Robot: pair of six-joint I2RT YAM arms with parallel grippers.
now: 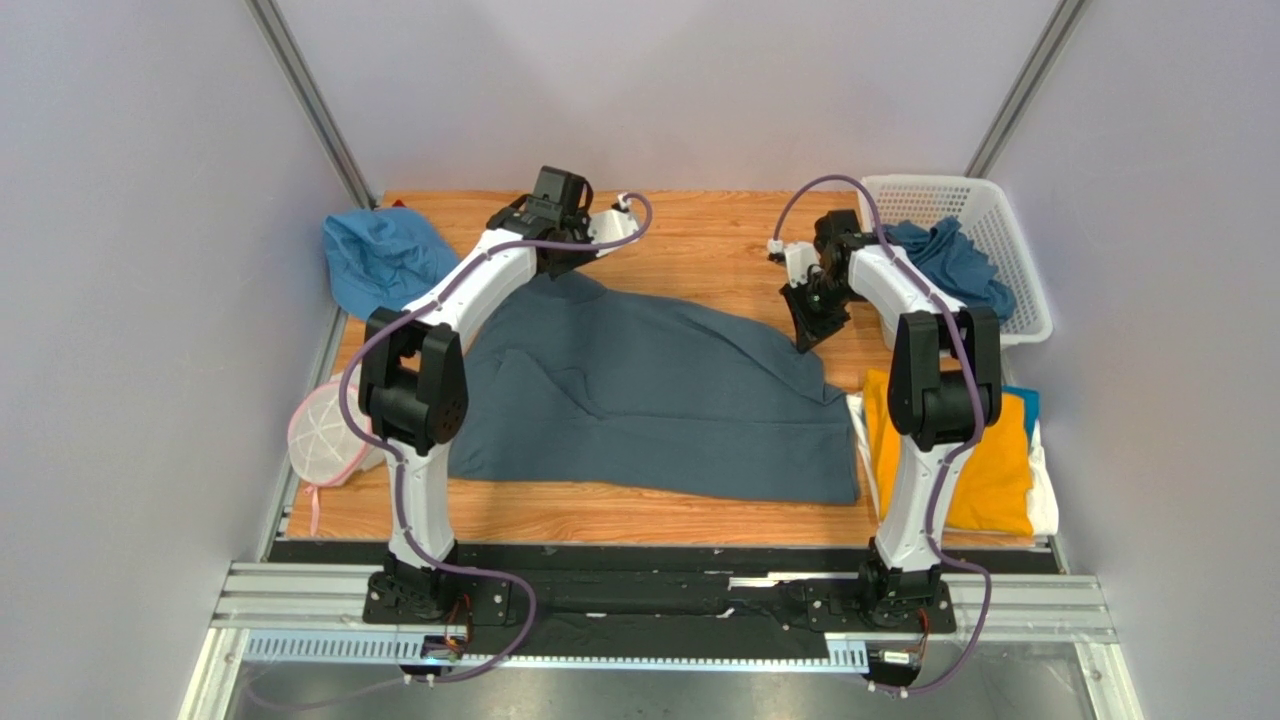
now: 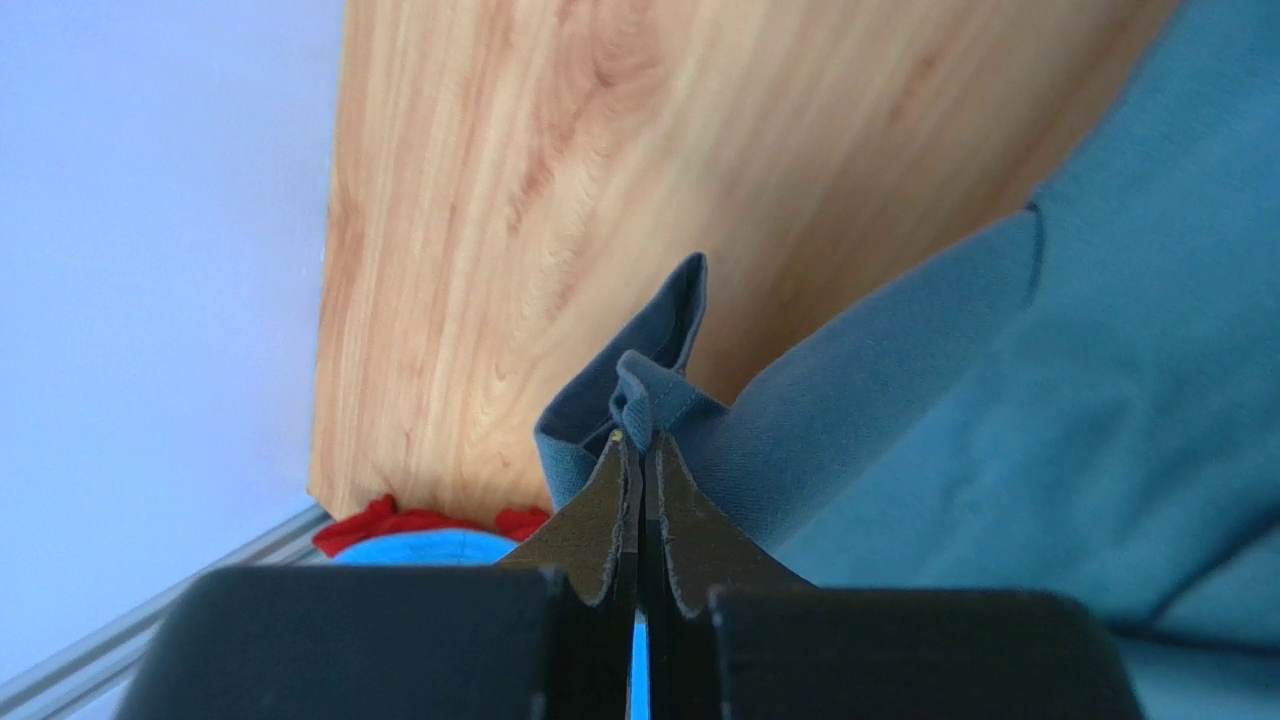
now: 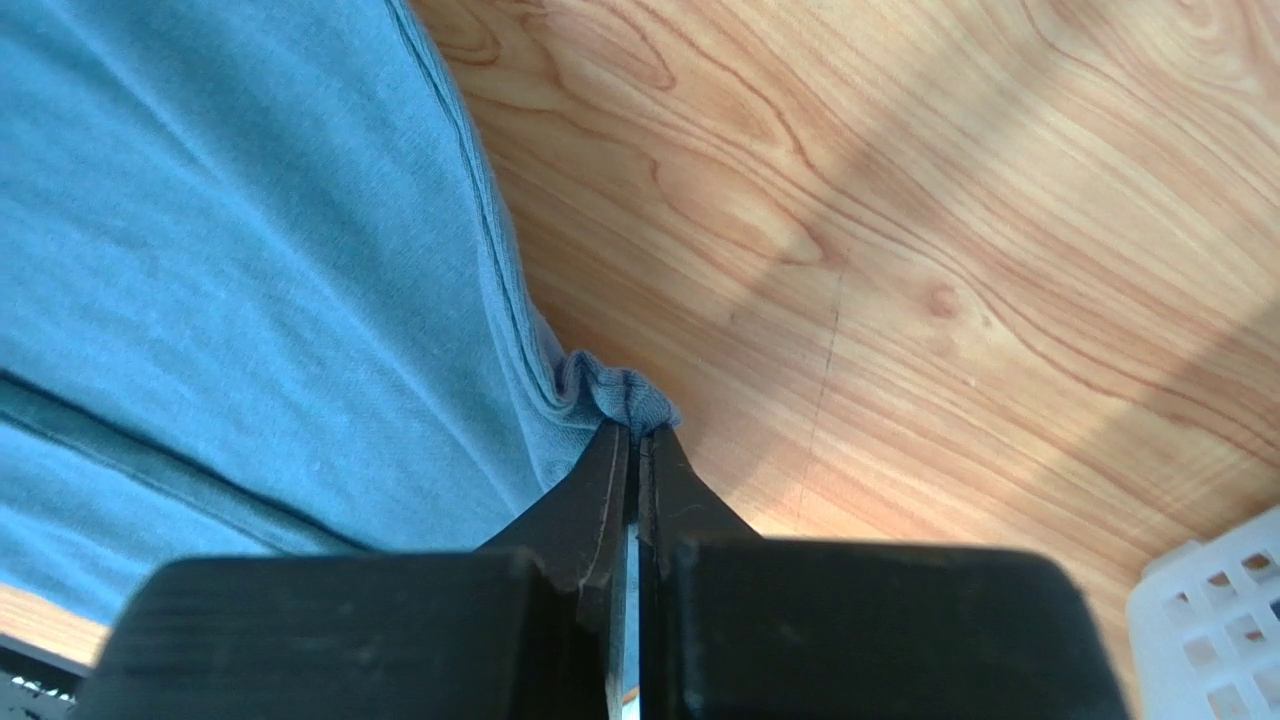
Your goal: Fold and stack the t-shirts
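Observation:
A dark slate-blue t-shirt [image 1: 661, 398] lies spread across the middle of the wooden table. My left gripper [image 1: 568, 266] is shut on its far left edge; the left wrist view shows the left gripper [image 2: 639, 438] pinching a small raised fold of the t-shirt [image 2: 1052, 420]. My right gripper [image 1: 810, 327] is shut on the far right edge, and in the right wrist view the right gripper [image 3: 639, 432] nips a bunched hem of the t-shirt [image 3: 226, 270]. A folded mustard-yellow t-shirt [image 1: 999, 465] lies at the right on white and bright blue cloth. More slate-blue t-shirts [image 1: 950, 255] sit in the basket.
A white plastic basket [image 1: 962, 195] stands at the back right; its corner [image 3: 1217, 615] shows in the right wrist view. A blue hat [image 1: 383, 255] lies at the back left, and a round white mesh pouch [image 1: 323, 435] hangs over the left edge. Grey walls close in on three sides.

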